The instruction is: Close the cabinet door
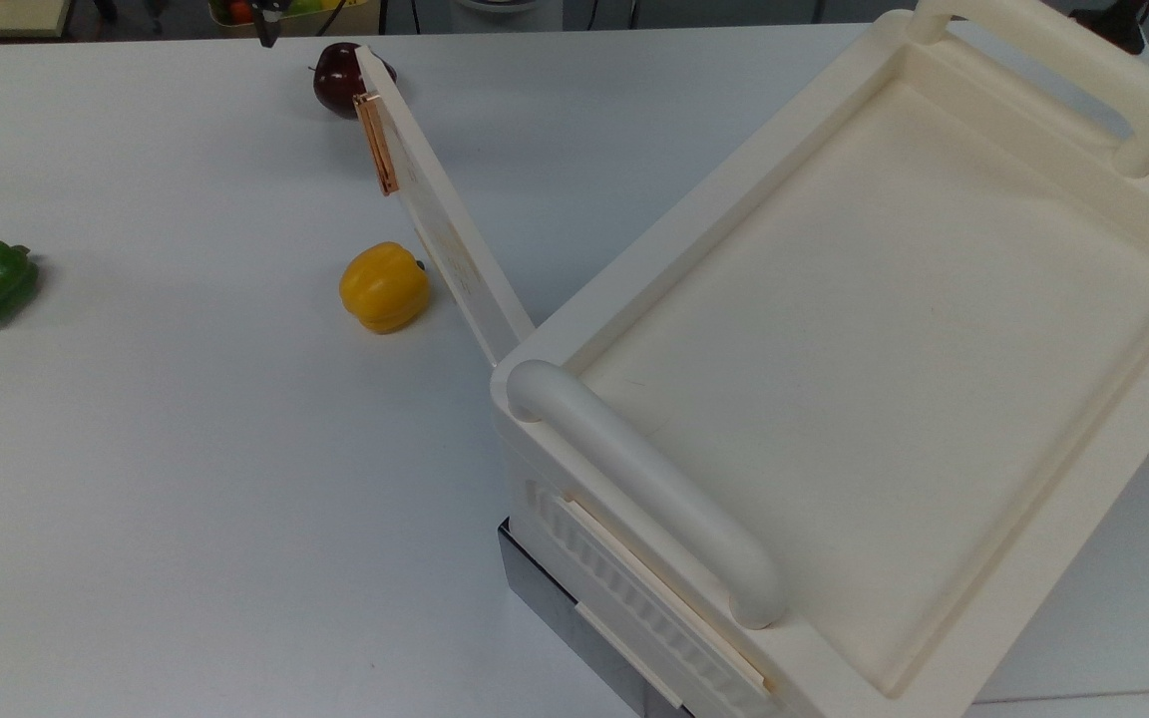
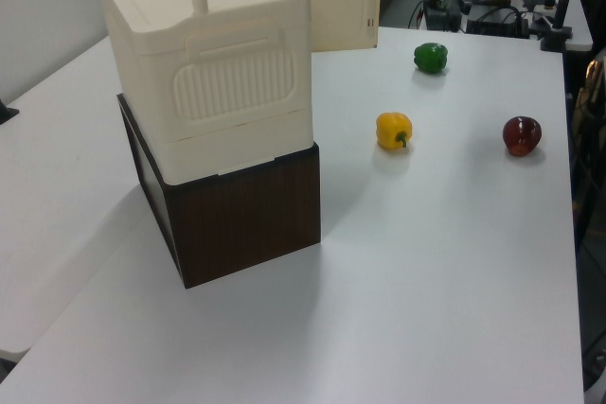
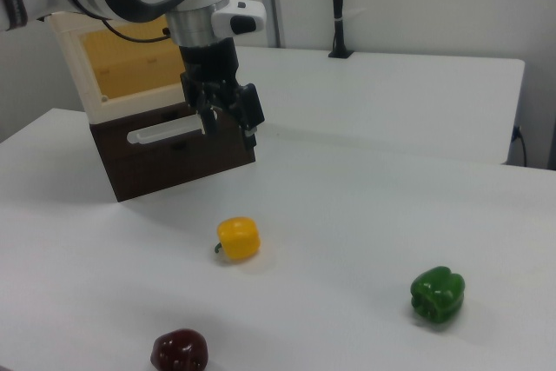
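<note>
cabinet door (image 1: 445, 234): swung wide from cabinet (image 1: 884, 329), closing not begun | gripper (image 3: 228, 115): before the cabinet, nothing seen held, fingers fully open

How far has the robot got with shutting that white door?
Nothing looks done yet: the cabinet door stands swung wide out from the cabinet, its copper handle far from the front. In hand: the gripper hangs in front of the cabinet's open side in the right view; I cannot tell whether it touches the door. Left: probably the whole swing shut.
</note>
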Controlling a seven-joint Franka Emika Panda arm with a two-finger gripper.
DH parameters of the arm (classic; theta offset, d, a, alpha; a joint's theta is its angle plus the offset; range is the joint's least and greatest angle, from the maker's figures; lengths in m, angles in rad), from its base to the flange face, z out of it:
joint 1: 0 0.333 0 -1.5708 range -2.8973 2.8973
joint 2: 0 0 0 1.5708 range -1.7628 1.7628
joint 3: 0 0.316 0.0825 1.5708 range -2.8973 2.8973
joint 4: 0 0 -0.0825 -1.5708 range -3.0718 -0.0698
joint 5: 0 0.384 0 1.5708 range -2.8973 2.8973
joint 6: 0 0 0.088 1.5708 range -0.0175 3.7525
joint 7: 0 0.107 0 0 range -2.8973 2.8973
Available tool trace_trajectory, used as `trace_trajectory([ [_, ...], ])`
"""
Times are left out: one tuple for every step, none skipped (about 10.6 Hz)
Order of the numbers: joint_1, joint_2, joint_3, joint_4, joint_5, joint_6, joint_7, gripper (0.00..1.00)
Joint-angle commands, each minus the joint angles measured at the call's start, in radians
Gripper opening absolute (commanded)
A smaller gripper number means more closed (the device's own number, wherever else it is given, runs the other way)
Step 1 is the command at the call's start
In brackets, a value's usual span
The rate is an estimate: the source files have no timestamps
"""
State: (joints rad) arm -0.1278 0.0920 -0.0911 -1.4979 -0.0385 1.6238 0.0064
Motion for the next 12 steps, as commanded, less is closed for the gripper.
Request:
trace_trajectory([
  [0.005,-0.018,-0.002,-0.010,-0.012,-0.025,0.001,1.00],
  [0.004,-0.018,-0.002,-0.010,-0.009,-0.022,-0.002,1.00],
  [0.004,-0.018,-0.002,-0.010,-0.008,-0.022,-0.002,1.00],
  [0.004,-0.018,-0.002,-0.010,-0.005,-0.024,-0.003,1.00],
  [0.004,-0.020,-0.002,-0.010,0.002,-0.025,-0.012,1.00],
  [0.004,-0.018,-0.004,-0.009,0.002,-0.047,-0.025,1.00],
  [0.005,-0.020,-0.004,-0.009,0.002,-0.077,-0.045,1.00],
  [0.005,-0.020,-0.004,-0.009,0.002,-0.082,-0.054,0.98],
  [0.005,-0.020,-0.002,-0.009,0.002,-0.082,-0.059,0.74],
  [0.005,-0.020,-0.002,-0.009,0.002,-0.084,-0.080,0.38],
  [0.005,-0.020,-0.002,-0.009,0.005,-0.082,-0.086,0.10],
  [0.004,-0.020,-0.002,-0.010,0.015,-0.079,-0.086,0.00],
])
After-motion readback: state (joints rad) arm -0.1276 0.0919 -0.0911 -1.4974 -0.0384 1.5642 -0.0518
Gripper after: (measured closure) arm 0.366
